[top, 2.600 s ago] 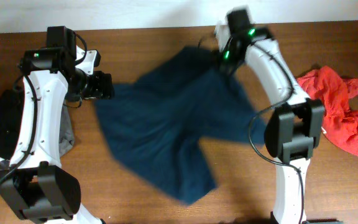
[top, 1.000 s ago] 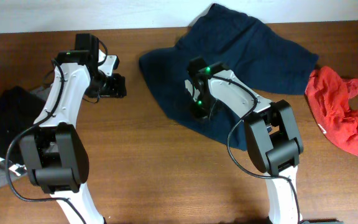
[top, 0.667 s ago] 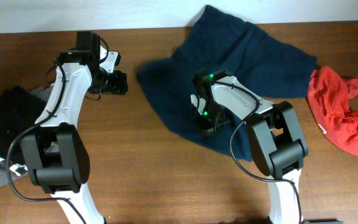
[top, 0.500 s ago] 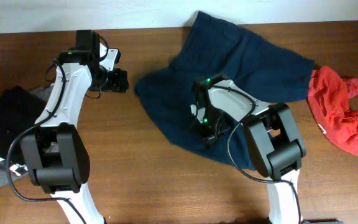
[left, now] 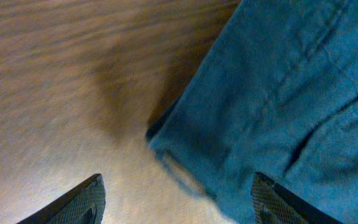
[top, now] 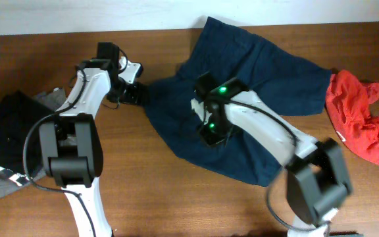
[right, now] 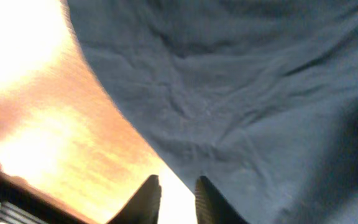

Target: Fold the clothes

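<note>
The shorts [top: 262, 72] in the upper middle are plain dark navy blue. A bright red garment [top: 364, 125] lies at the right edge. At the left edge, a black garment [top: 5, 128] bears white print. The table [top: 150, 197] shows reddish-brown wood grain. The right arm [top: 268, 125] is white with green lights.

Bare tabletop [top: 170, 197] lies open across the front, between the two arm bases. The navy shorts [top: 268, 72] cover the middle and back, while a red cloth [top: 360, 125] crowds the right edge and dark garments [top: 5, 131] heap at the left.
</note>
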{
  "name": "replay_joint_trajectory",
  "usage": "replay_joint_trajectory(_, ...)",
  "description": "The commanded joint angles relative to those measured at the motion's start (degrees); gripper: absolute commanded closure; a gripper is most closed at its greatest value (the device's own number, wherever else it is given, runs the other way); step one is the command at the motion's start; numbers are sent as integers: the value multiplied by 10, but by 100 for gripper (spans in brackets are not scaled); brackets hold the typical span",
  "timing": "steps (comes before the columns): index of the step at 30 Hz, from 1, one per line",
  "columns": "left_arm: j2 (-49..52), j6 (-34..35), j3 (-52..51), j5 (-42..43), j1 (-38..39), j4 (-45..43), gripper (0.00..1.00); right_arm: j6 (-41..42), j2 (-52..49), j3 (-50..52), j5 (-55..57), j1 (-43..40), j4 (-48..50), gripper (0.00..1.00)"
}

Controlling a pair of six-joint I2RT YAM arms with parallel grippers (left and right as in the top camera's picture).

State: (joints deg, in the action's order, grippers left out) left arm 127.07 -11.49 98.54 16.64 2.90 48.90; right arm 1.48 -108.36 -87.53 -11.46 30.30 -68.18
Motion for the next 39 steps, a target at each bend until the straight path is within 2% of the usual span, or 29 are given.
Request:
replay_joint_trajectory(1, 3, -17, -3, 21, 4, -21, 25, 8, 41, 0, 8, -16, 0, 71)
replay_joint_trajectory(3, 3, -17, -3, 21, 11, -28, 30, 21, 49, 0, 8, -25, -4, 70)
replay_joint_trajectory(5, 3, -17, -3, 21, 17, -28, 44, 41, 49, 0, 7, -39, -6, 71)
replay_joint_trajectory(9, 5, -17, -3, 20, 27, -32, 63, 80, 49, 0, 7, -65, -5, 71)
replay_joint_trajectory(10, 5, -17, -3, 19, 28, -33, 67, 87, 49, 0, 6, -72, -5, 71)
replay_joint_trajectory(12, 5, -17, -3, 11, 29, -35, 67, 87, 49, 0, -5, -83, -5, 71)
replay_joint_trajectory(13, 7, -17, -3, 5, 29, -35, 64, 87, 49, 0, -12, -89, -5, 71)
replay_joint_trajectory(14, 8, -17, -3, -4, 29, -35, 46, 87, 49, 0, -20, -95, -6, 71)
replay_joint_trajectory(15, 10, -17, -3, -18, 29, -35, 33, 87, 49, 0, -26, -101, -6, 71)
replay_joint_trajectory(16, 14, -17, -3, -30, 29, -35, 27, 87, 49, 0, -34, -107, -6, 71)
replay_joint_trajectory(19, 26, -17, -3, -42, 29, -38, 21, 87, 49, 0, -36, -117, -6, 71)
replay_joint_trajectory(22, 42, -17, -3, -42, 29, -43, 22, 87, 49, 0, -35, -120, -7, 71)
replay_joint_trajectory(24, 45, -17, -3, -38, 31, -43, 29, 87, 49, 0, -35, -120, -9, 71)
replay_joint_trajectory(25, 45, -17, -3, -38, 31, -43, 39, 87, 49, 0, -35, -120, -11, 71)
replay_joint_trajectory(26, 45, -17, -3, -38, 31, -43, 52, 87, 49, 0, -35, -120, -13, 71)
replay_joint_trajectory(27, 45, -17, -3, -40, 31, -43, 73, 87, 49, 0, -34, -120, -15, 71)
replay_joint_trajectory(29, 44, -17, -2, -40, 30, -38, 100, 87, 49, 0, -33, -121, -14, 71)
replay_joint_trajectory(31, 42, -5, 3, -43, 26, -19, 100, 96, 49, 0, -31, -127, -16, 68)
replay_joint_trajectory(34, 34, 67, 9, -78, 11, 12, 99, 101, 48, 5, -1, -144, -24, 56)
replay_joint_trajectory(36, 24, 96, 9, -90, -3, 27, 100, 105, 48, 15, -2, -163, -28, 56)
replay_joint_trajectory(39, 7, 101, 9, -90, -24, 47, 100, 104, 48, 50, -1, -188, -28, 53)
